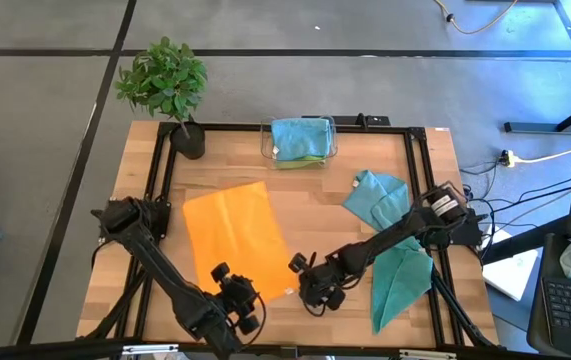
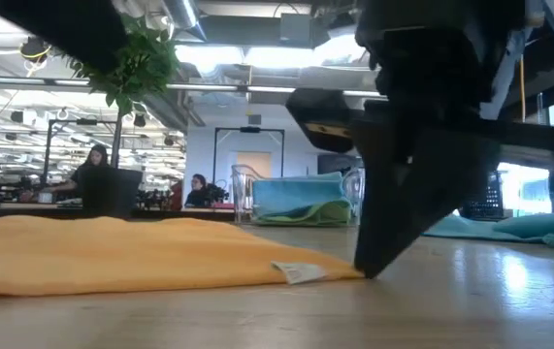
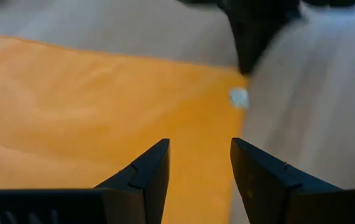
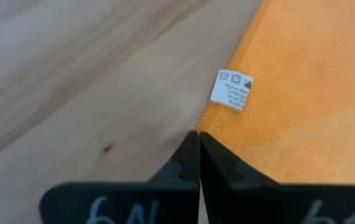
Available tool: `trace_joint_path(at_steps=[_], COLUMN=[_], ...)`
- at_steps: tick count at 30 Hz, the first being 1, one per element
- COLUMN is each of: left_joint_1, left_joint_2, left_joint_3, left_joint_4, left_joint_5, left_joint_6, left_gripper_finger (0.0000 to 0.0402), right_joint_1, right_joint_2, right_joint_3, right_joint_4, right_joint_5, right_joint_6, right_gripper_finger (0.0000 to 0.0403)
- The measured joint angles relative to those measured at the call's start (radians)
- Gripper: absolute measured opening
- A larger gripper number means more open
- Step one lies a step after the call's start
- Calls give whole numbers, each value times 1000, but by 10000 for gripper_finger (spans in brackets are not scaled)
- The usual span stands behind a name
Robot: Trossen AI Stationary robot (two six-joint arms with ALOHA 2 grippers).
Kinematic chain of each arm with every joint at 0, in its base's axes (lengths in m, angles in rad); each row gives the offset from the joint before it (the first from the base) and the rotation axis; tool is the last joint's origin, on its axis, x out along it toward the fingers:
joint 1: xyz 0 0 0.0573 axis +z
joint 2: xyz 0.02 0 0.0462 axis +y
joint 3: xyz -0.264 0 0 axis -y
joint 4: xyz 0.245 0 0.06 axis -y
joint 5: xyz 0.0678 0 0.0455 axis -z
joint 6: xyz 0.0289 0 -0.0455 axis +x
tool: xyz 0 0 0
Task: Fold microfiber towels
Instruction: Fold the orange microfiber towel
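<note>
An orange microfiber towel lies spread flat on the wooden table, with a white label at its right edge. My right gripper is shut at that edge, close to the towel's near right corner. My left gripper hangs open above the towel's near part, touching nothing. Two teal towels lie on the table's right side. More teal and lime green towels sit in the clear bin at the far edge. My right gripper pinches the orange towel's right edge just beside the label, only at the free ends of its two fingers. The fingers slant down from the table's right side. The cloth lies flat on the table right up to the fingertips.
A clear plastic bin stands at the far middle. A potted plant stands at the far left corner. A black frame runs round the tabletop. Bare wood shows between the orange towel and the teal ones.
</note>
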Motion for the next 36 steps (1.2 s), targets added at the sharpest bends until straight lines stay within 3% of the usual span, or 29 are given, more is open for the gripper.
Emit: trace_joint_path(at_steps=[6,18,24,27,33,36], left_joint_1=[-57,-217,-216,-209,-207,-207], left_joint_2=[62,85,119,137,144,144], left_joint_3=[0,4,5,5,5,5], left_joint_4=[101,129,60,5,-24,-33], left_joint_5=[67,154,379,437,365,402], left_joint_6=[117,58,48,21,-2,-3], left_gripper_finger=[163,163,163,163,163,162], right_joint_1=[-1,0,0,0,0,0], right_joint_2=[-6,-8,-8,-7,-6,-6], right_joint_3=[-19,-21,-22,-22,-22,-23], right_joint_4=[-13,-53,-54,-54,-55,-54], right_joint_5=[-14,-18,-19,-20,-20,-20], right_joint_6=[9,36,36,36,37,37], right_gripper_finger=[2,3,4,4,4,5])
